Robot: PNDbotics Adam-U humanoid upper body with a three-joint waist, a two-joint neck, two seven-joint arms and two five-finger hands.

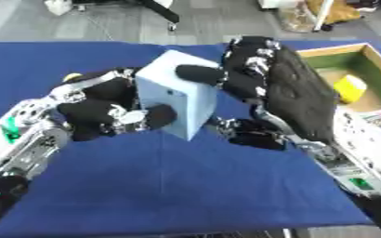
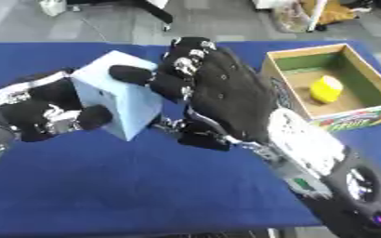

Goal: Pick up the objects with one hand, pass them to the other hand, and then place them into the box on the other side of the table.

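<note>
A light blue box-shaped block (image 1: pixel 177 95) is held tilted above the blue table, between both hands. My left hand (image 1: pixel 104 111) grips its left side, thumb curled over the front face. My right hand (image 2: pixel 218 93) wraps the block's right side, with one finger lying across its top face. A cardboard box (image 2: pixel 290 55) with a green inside stands at the table's right edge, and a yellow object (image 2: pixel 325 88) lies in it.
The blue tablecloth (image 1: pixel 169 186) stretches bare toward the near edge. Beyond the far edge lies a grey floor with chair legs and a bag. The box's printed front wall (image 2: pixel 364 115) faces my right forearm.
</note>
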